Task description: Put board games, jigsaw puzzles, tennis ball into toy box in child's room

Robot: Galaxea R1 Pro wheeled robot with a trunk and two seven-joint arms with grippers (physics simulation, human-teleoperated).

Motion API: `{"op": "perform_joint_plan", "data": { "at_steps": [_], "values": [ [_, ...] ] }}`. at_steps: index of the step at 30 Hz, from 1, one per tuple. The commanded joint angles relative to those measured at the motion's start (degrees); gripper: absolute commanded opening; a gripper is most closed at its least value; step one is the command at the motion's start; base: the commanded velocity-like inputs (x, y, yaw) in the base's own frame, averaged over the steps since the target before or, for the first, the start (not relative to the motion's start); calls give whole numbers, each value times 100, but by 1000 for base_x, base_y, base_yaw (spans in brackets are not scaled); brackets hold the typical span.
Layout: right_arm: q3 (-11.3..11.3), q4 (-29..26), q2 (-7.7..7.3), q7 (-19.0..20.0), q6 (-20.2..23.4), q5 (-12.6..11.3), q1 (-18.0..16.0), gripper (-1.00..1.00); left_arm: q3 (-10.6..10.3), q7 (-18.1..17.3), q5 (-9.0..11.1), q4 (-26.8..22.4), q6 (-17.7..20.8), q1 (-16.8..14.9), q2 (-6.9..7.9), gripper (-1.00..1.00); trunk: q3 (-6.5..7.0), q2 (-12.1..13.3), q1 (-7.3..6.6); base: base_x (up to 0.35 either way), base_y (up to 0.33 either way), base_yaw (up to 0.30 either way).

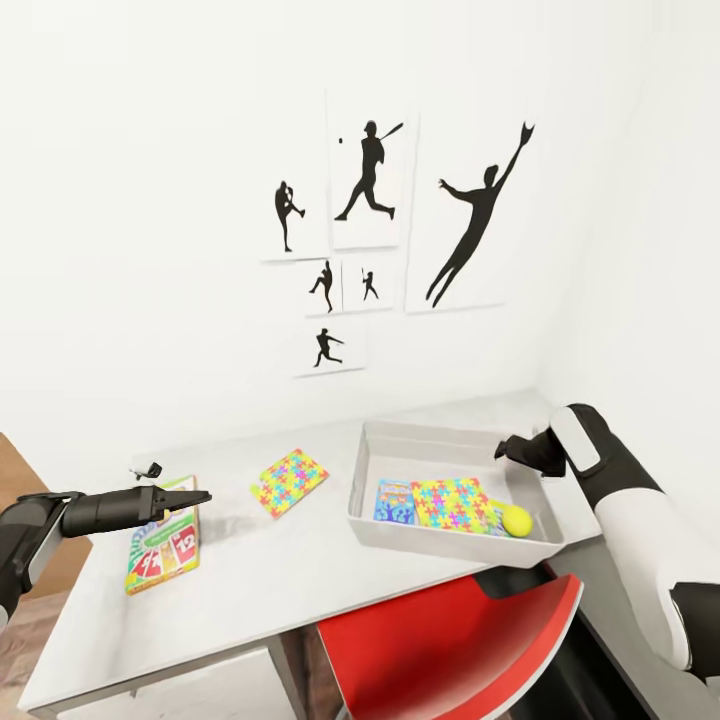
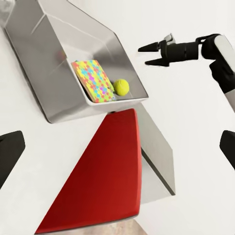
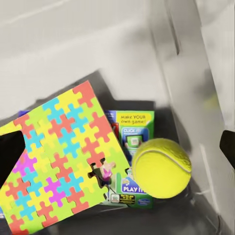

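Observation:
The grey toy box (image 1: 440, 545) stands at the right end of the white table (image 1: 260, 570). In it lie a blue-printed board game (image 1: 393, 500), a jigsaw puzzle (image 1: 452, 503) and the tennis ball (image 1: 516, 520). My right gripper (image 1: 505, 448) hangs open above the box's far right side. In its wrist view the puzzle (image 3: 54, 156), the ball (image 3: 161, 168) and the game box (image 3: 132, 132) lie right below. A second jigsaw puzzle (image 1: 289, 481) lies mid-table. My left gripper (image 1: 195, 497) hovers open over the far end of a green board game (image 1: 163, 545).
A red chair (image 1: 450, 640) is pushed under the table's front edge, below the toy box. My left arm's wrist camera shows near the table's back left. Baseball silhouette prints (image 1: 365, 190) hang on the white wall behind. Wood floor shows at the far left.

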Motion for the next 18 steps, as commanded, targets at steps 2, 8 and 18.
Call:
{"op": "perform_joint_plan", "data": {
  "at_steps": [2,8,18],
  "values": [
    [12,-168,-3,-50,13,-60,0,100,-2,-21,0,-1,61,-4,2,100,2,-12,4,0,0,4],
    [23,-568,4,-33,13,-71,39,100,-2,-21,0,-1,61,-4,2,100,49,-12,4,0,0,0],
    [18,-686,14,244,13,-195,101,100,-2,-21,0,-1,61,-4,2,100,142,-12,4,0,0,0]
  ]
}}
